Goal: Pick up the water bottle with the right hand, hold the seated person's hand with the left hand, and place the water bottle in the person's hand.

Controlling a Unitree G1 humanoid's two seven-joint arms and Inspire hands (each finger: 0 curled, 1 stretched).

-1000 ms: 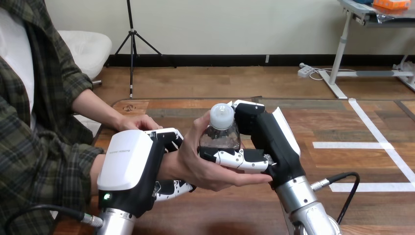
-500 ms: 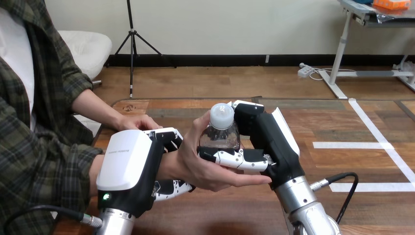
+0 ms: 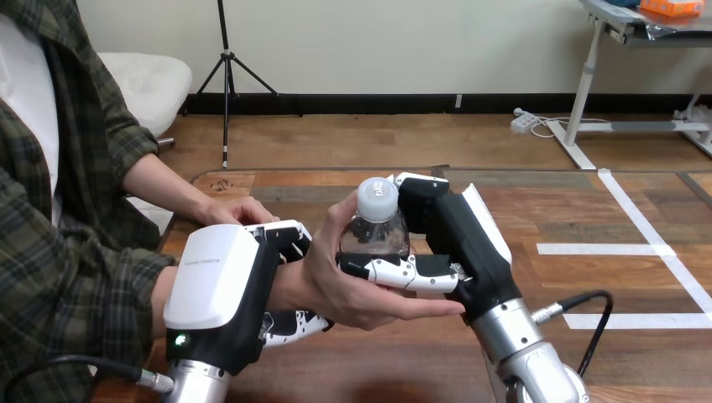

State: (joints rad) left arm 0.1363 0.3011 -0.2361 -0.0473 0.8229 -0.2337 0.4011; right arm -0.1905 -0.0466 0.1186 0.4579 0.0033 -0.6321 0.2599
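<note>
Gripping the clear water bottle (image 3: 375, 233) upright in the right hand (image 3: 458, 239), thumb across its front and the fingers curled in behind it. Held above the middle of the wooden table (image 3: 395, 361), nearer its left edge than its right, white cap (image 3: 378, 198) on top. Cupped from below and from the left by the person's hand (image 3: 353, 290), palm up under the robot's thumb, thumb raised against the bottle's left side. Clamped round the person's wrist (image 3: 281, 285) with the left hand (image 3: 214, 281), fingers over the top and thumb beneath. Marked with small grey lettering (image 3: 204, 263) on the left hand's white back shell, too small to read. Resting near the table's left edge, behind the left hand: the person's other hand (image 3: 239, 210).
</note>
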